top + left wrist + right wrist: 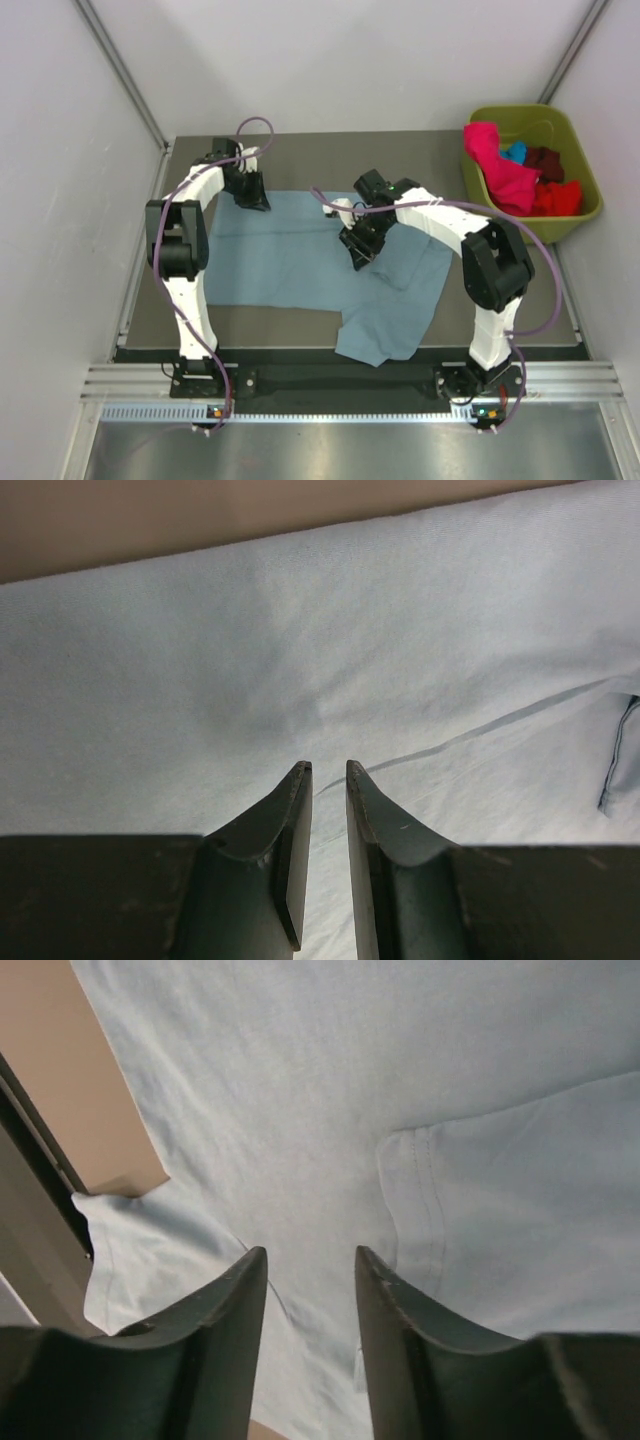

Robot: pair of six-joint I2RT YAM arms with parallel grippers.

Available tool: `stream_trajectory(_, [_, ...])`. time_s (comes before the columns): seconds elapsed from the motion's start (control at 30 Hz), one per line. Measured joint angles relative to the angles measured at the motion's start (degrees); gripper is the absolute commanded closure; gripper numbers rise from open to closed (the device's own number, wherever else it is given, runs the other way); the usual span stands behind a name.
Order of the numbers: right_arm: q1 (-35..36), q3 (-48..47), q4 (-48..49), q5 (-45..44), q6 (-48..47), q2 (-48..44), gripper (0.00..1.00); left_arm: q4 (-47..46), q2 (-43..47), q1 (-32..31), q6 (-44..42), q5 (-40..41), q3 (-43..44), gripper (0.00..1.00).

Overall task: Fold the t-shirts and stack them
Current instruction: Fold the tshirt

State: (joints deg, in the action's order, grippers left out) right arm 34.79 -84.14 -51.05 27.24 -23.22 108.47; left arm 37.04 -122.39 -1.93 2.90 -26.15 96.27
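Right tool spread above grey-blue shirt | left tool narrowly parted, pinching nothing | risk: near-right flap overhanging desk edge could drag shirt off

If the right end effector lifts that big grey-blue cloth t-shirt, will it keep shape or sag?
Likely sags: the grey-blue cloth t-shirt lies folded over itself, near corner overhanging the table edge. Probably bunches when pushed; its wrinkles show.

Top external: fixed high at the near side, looking steeply down on the whole table, far off. Left wrist, right wrist: each close above the grey-blue t-shirt, sighting past its own fingers (tips low in frame). Shared by all three views: that t-shirt.
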Motion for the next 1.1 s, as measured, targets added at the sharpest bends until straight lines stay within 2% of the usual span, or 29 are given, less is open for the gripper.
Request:
stream_trajectory(0.03, [-0.09,0.0,0.07,0.11,0.22,-0.02,0.55,-0.02,0.0,0.0,0.0,0.02,0.02,0.75])
stream_trajectory(0.3, [-2.27,-1.16,2.69,-3.04,3.54,-0.07,0.55,0.09,-0.02,0.0,-0.07,0.17,0.17,0.75])
stream_trajectory(0.47, [-12.22,-3.04,4.98,-4.83,8.09,0.76,0.57,0.72,-2.1,0.02,-1.01,0.85,4.46,0.75])
stream_trajectory(0.7, [-24.92,-14.78,8.28,-7.98,10.05,9.6,0.59,0.9,-6.88,0.17,-3.28,1.51,9.33,0.75])
stream_trajectory(0.83, [-26.88,-18.8,9.38,-8.2,10.05,14.93,0.59,1.18,-9.42,0.42,-3.5,0.5,10.21,0.75])
stream_trajectory(1.1, [-28.41,-18.62,9.64,-7.96,10.91,19.56,0.58,1.36,-9.9,0.66,-3.67,1.31,10.82,0.75])
